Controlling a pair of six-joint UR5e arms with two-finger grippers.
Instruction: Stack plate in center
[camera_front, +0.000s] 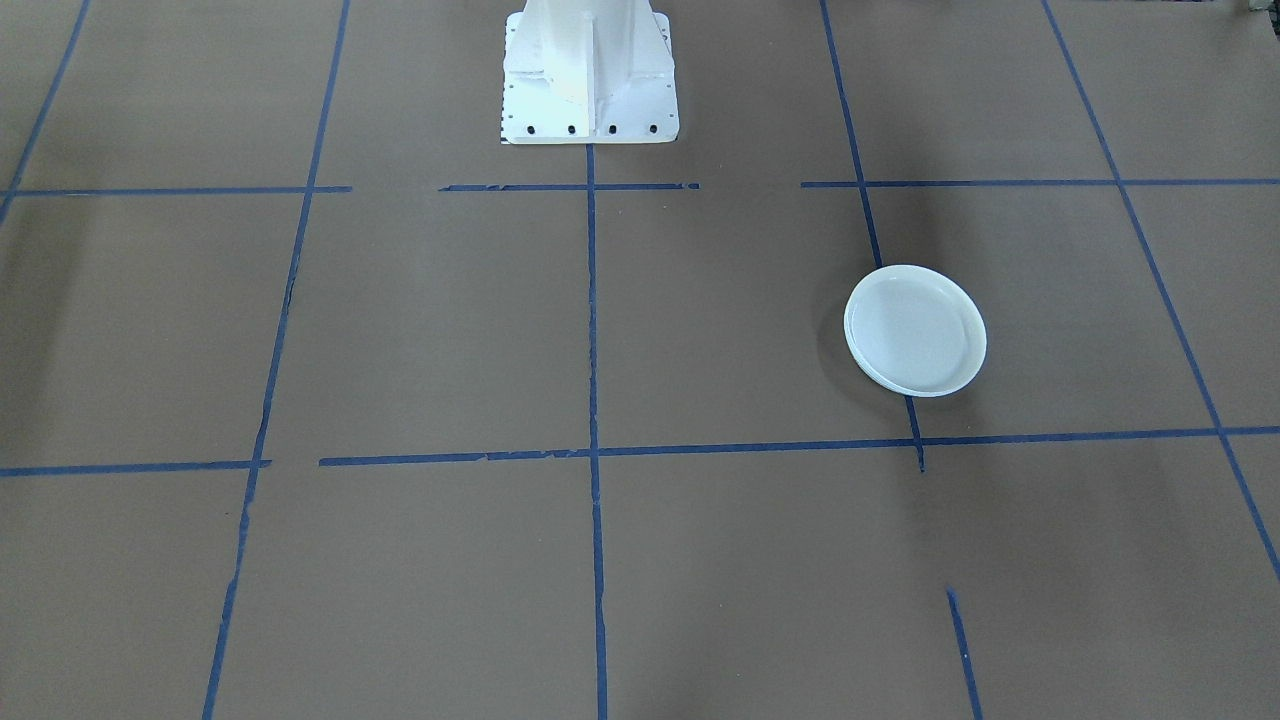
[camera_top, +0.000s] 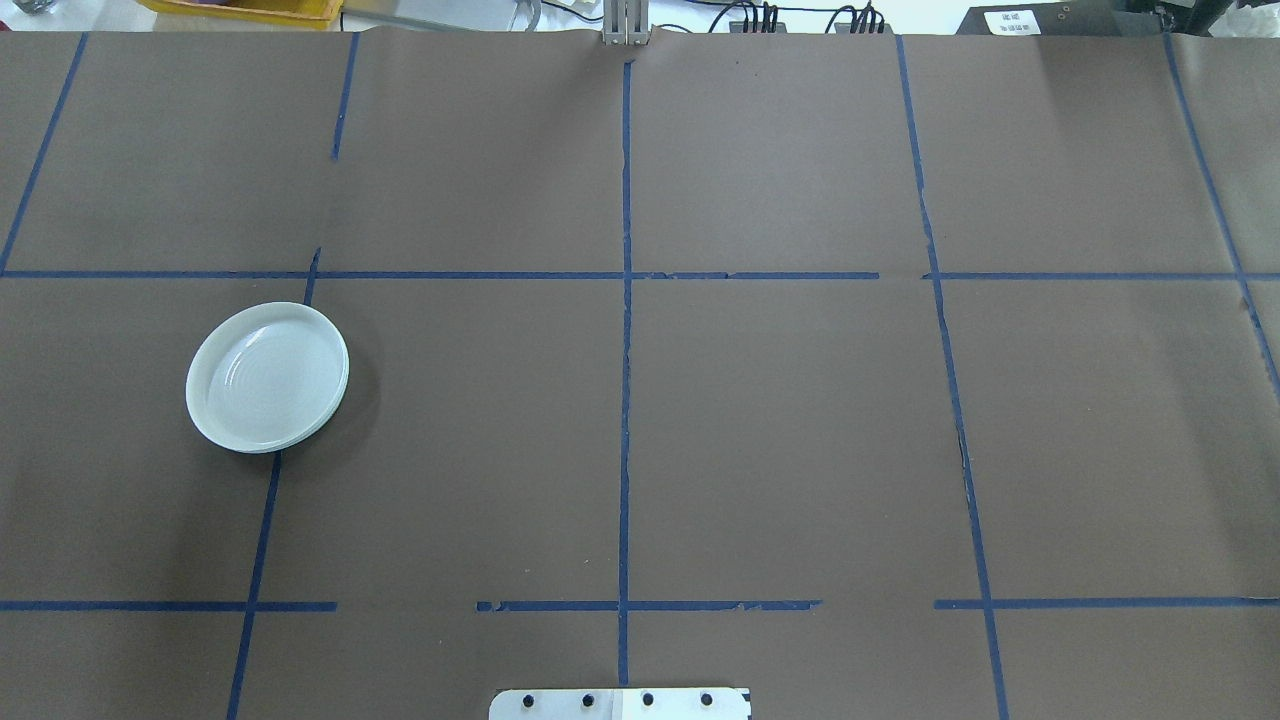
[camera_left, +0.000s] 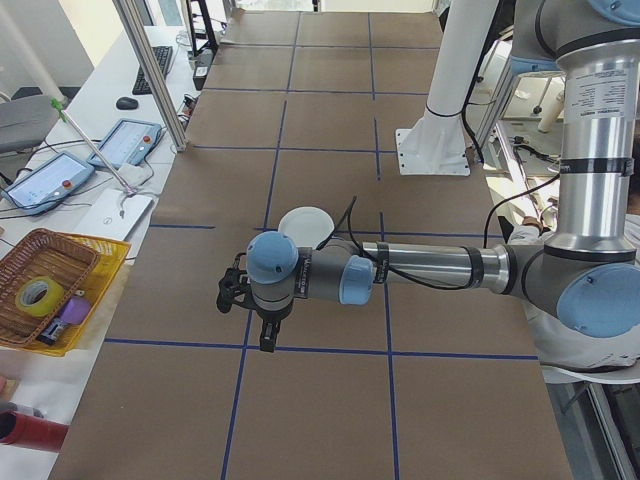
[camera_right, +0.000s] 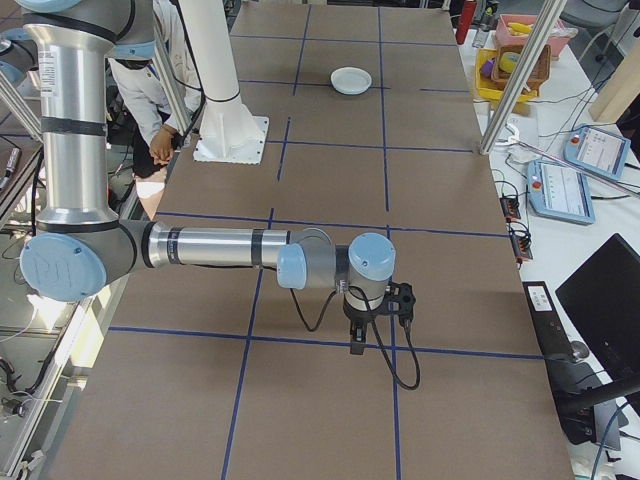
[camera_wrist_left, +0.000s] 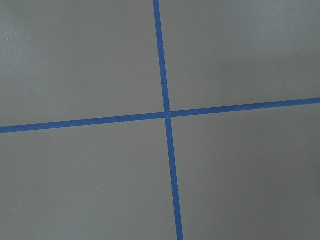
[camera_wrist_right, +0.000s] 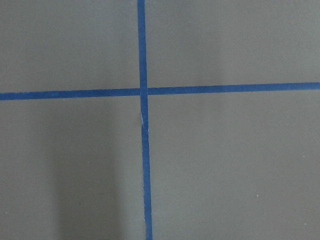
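Observation:
A single pale round plate (camera_top: 267, 378) lies on the brown table on my left side, also seen in the front view (camera_front: 915, 330). The plate shows concentric ridges, and no other rims show beneath it. My left gripper (camera_left: 268, 340) hangs over a tape crossing, past the plate (camera_left: 305, 222) toward the table's left end. My right gripper (camera_right: 355, 342) hangs over a tape crossing near the opposite end, far from the plate (camera_right: 351, 80). Both show only in side views, so I cannot tell open or shut.
The white robot pedestal (camera_front: 588, 75) stands at the table's back middle. A wicker basket (camera_left: 45, 285) and tablets (camera_left: 125, 142) sit beside the left end, and a metal post (camera_left: 150, 70) rises there. A person (camera_right: 150, 90) is behind the pedestal.

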